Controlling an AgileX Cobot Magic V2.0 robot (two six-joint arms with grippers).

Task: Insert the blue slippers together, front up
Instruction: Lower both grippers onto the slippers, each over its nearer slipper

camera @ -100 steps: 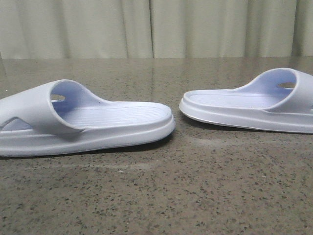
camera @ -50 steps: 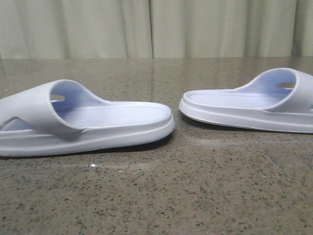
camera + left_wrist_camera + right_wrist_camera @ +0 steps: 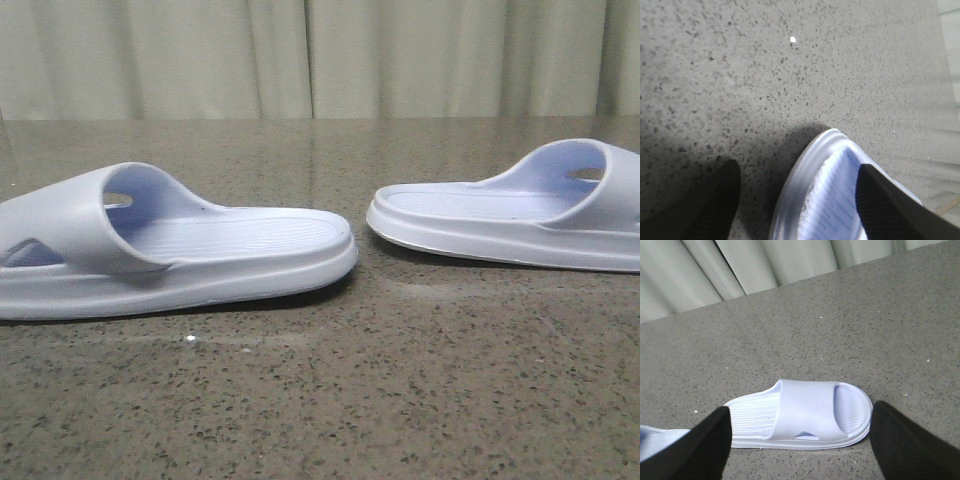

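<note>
Two blue slippers lie flat on the table, heels facing each other with a gap between them. In the front view the left slipper (image 3: 180,255) and the right slipper (image 3: 510,215) show, but no gripper does. My left gripper (image 3: 797,200) is open and straddles the rounded end of the left slipper (image 3: 825,195). One black finger (image 3: 707,205) is over the table and the other (image 3: 890,205) over the ribbed footbed. My right gripper (image 3: 802,450) is open and hangs above and apart from the right slipper (image 3: 805,415). An edge of the other slipper (image 3: 652,440) also shows there.
The slippers rest on a speckled grey stone table (image 3: 400,400). A pale pleated curtain (image 3: 320,55) hangs behind the table's far edge. A small white speck (image 3: 190,338) lies in front of the left slipper.
Both slippers stay where they were. A small white speck has appeared on the table in front of the left slipper, and the strap cut-out of that slipper looks darker.
</note>
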